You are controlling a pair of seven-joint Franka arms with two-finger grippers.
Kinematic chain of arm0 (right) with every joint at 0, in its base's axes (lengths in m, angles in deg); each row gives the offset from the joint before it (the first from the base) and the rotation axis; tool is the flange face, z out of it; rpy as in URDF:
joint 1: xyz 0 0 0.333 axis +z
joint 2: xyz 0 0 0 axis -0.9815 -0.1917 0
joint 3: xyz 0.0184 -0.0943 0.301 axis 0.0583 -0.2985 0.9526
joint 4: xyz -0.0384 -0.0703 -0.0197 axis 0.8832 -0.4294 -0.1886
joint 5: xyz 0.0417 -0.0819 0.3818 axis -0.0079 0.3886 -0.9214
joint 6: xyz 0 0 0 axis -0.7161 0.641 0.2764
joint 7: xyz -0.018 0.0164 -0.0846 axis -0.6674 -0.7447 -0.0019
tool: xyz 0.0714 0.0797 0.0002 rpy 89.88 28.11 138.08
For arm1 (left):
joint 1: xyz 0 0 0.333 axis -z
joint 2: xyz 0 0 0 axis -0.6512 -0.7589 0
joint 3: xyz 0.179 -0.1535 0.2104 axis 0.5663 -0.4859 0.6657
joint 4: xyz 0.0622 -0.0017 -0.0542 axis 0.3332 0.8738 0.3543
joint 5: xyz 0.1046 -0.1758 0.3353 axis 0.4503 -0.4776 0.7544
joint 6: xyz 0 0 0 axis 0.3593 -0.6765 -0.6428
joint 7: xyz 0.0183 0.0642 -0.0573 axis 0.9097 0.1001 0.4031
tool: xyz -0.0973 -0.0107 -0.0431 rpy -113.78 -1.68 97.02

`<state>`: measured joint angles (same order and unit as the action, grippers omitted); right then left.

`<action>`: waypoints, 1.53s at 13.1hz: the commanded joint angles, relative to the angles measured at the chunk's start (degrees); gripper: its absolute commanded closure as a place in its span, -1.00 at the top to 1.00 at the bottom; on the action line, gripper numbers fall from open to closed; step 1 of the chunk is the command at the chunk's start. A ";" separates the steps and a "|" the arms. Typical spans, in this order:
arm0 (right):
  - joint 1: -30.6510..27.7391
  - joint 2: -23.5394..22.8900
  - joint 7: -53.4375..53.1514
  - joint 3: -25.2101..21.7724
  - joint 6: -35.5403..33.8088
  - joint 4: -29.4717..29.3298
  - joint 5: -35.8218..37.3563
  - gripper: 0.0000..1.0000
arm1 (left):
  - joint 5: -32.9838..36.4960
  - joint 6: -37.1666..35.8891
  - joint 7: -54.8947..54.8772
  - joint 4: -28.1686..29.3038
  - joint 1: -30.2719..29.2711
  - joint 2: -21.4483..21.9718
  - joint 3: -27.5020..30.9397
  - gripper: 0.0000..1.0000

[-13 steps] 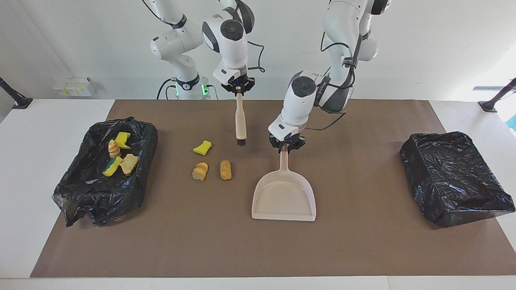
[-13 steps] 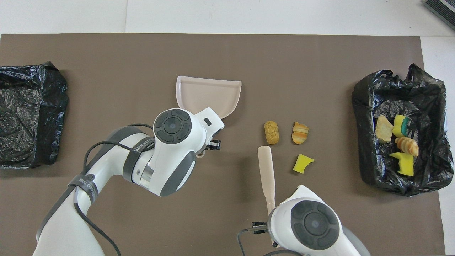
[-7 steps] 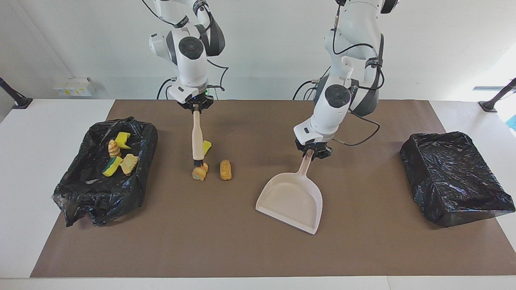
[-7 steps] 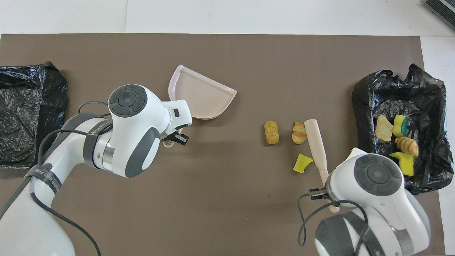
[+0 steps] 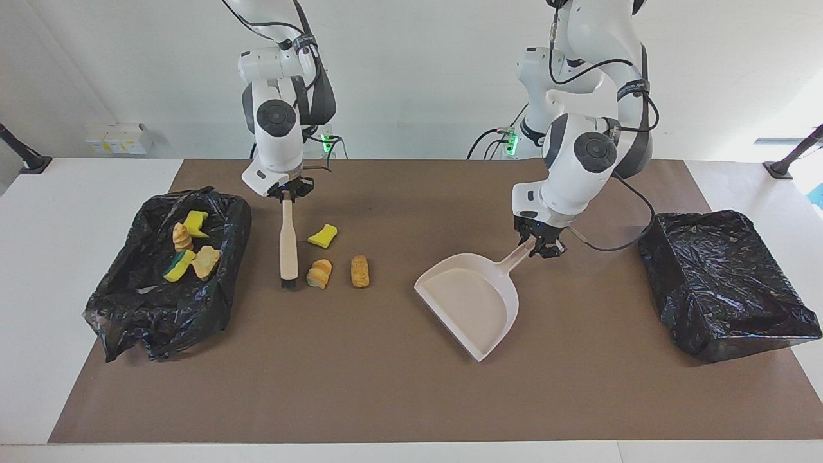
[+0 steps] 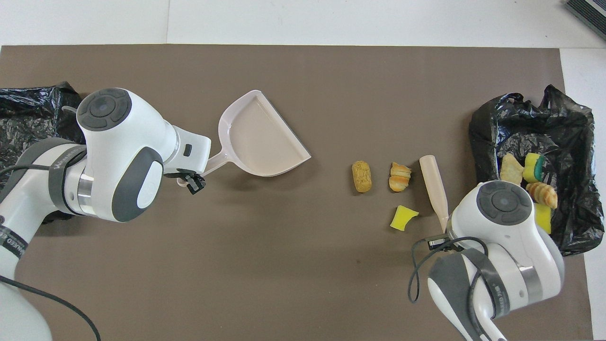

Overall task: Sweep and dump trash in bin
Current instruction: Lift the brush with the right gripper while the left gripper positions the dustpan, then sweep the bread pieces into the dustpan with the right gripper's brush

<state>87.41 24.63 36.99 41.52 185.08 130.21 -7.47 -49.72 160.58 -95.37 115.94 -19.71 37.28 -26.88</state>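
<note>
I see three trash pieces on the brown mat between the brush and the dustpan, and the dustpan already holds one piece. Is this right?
Not quite. The dustpan, held by the left hand, is empty, as the overhead view shows. The rest holds: a yellow sponge chunk, a striped bread roll and a tan bread roll lie on the brown mat between it and the brush in the right hand.

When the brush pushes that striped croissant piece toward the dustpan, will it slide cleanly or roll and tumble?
The croissant piece is small, rounded and ridged, so it will probably tumble or veer rather than slide straight. It looks like a light toy, so one brush stroke may flick it well ahead. It lies close beside the bread roll, which will likely be pushed along too.
</note>
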 commanded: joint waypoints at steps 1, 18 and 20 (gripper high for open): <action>0.15 0.21 -0.81 0.93 0.06 0.20 -5.46 -1.00 | 6.51 -1.77 -3.27 1.07 2.53 2.18 -0.58 -1.00; 15.01 -3.58 -13.12 1.11 4.97 -4.37 -43.08 -1.00 | 11.90 1.91 -7.57 6.53 9.14 2.19 -0.67 -1.00; 17.36 -3.58 -13.47 1.20 4.89 -5.07 -48.18 -1.00 | 11.90 5.23 -10.72 6.70 9.14 2.10 -0.76 -1.00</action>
<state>102.87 21.56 24.68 42.47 189.50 126.57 -51.39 -38.79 162.20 -103.26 120.76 -11.19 38.54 -27.94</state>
